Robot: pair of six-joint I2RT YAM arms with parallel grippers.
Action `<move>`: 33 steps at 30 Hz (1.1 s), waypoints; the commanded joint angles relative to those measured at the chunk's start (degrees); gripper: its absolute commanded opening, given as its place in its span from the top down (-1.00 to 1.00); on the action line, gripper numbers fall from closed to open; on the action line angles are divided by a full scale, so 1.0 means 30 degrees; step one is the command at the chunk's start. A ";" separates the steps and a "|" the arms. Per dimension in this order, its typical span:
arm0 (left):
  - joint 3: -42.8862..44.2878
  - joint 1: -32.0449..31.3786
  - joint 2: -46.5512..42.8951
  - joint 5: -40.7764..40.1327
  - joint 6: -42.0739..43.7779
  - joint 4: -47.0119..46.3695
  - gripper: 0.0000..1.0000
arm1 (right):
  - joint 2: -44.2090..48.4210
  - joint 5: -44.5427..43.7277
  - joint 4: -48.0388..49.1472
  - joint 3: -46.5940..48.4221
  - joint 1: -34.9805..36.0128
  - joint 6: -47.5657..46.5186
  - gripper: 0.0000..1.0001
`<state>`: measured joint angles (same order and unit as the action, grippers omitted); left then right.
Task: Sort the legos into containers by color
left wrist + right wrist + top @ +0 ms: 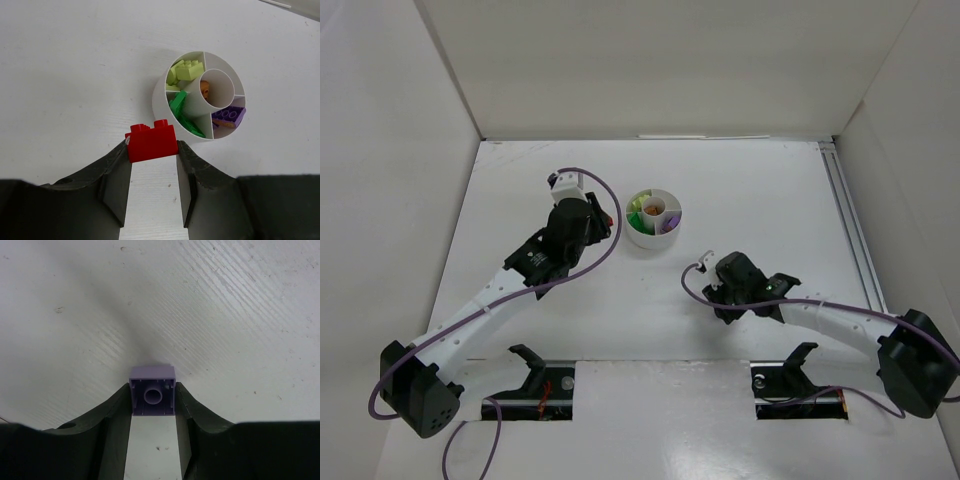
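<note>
The left end effector (152, 148), pinching a red brick (151, 142) across its long axis, hovers near the white dish (162, 107), which lies just ahead and slightly right, while the farther right end effector (152, 399) pinches a light purple brick (152, 376) down by the bench (225, 300).

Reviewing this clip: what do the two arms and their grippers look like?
Left arm and right arm: white links, black joint housings and bases. Purple cables run along both. Left gripper and right gripper have dark matte fingers tapering to flat inner faces. No markings legible.
</note>
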<state>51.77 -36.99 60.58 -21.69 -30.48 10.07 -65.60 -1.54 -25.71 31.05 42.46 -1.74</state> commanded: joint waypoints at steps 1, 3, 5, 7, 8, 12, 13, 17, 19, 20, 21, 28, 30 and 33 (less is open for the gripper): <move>0.0263 0.0085 -0.0270 0.0403 0.0636 -0.0833 1.00 | 0.0335 -0.0277 0.0398 0.0608 0.0115 -0.0300 0.41; 0.0263 0.0085 -0.0095 0.0405 0.0843 -0.1041 1.00 | 0.0801 -0.0045 0.0601 0.0811 0.0115 -0.0561 0.43; 0.0439 0.0085 0.0109 0.0579 0.1046 -0.1041 1.00 | 0.0979 0.0160 0.0982 0.1045 0.0115 -0.0798 0.43; 0.0613 0.0085 0.0111 0.0581 0.1049 -0.1273 1.00 | 0.1504 0.0570 0.1798 0.1250 0.0115 -0.1467 0.43; 0.0615 0.0085 0.0111 0.0842 0.1252 -0.1275 1.00 | 0.1507 0.0862 0.2065 0.1513 0.0115 -0.1733 0.43; 0.0615 0.0085 0.0111 0.1311 0.1867 -0.1975 1.00 | 0.1682 0.1681 0.2771 0.2714 -0.0937 -0.2992 0.48; 0.0615 0.0085 0.0111 0.1545 0.2159 -0.2210 1.00 | 0.1682 0.1859 0.3003 0.3239 -0.1404 -0.3546 0.48; 0.0965 0.0085 0.0314 0.2016 0.3126 -0.2884 1.00 | 0.1682 0.2797 0.4142 0.3945 -0.2607 -0.4545 0.48; 0.1431 0.0085 0.0665 0.2016 0.3303 -0.2886 1.00 | 0.1682 0.3816 0.4730 0.4444 -0.3105 -0.5102 0.48; 0.1609 0.0085 0.0841 0.2016 0.3304 -0.2886 1.00 | 0.1682 0.4143 0.5053 0.4649 -0.3513 -0.5336 0.48; 0.1785 0.0085 0.1017 0.2016 0.3304 -0.2886 1.00 | 0.1218 0.4320 0.5578 0.5086 -0.3518 -0.5658 0.48; 0.2021 0.0261 0.1693 0.2192 0.3304 -0.3267 1.00 | -0.1416 0.6106 0.6987 0.7870 -0.3752 -0.7883 0.48; 0.2021 0.0436 0.1693 0.2366 0.3304 -0.3267 1.00 | -0.2123 0.6956 0.7193 0.8369 -0.3752 -0.8093 0.48; 0.2021 0.0612 0.1693 0.2368 0.3304 -0.3093 1.00 | -0.3529 0.8388 0.7751 0.9072 -0.3752 -0.8298 0.48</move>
<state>55.31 -35.90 66.00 -14.98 -21.41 2.79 -73.95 17.32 -6.81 55.22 31.44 -24.25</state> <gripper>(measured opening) 0.337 0.418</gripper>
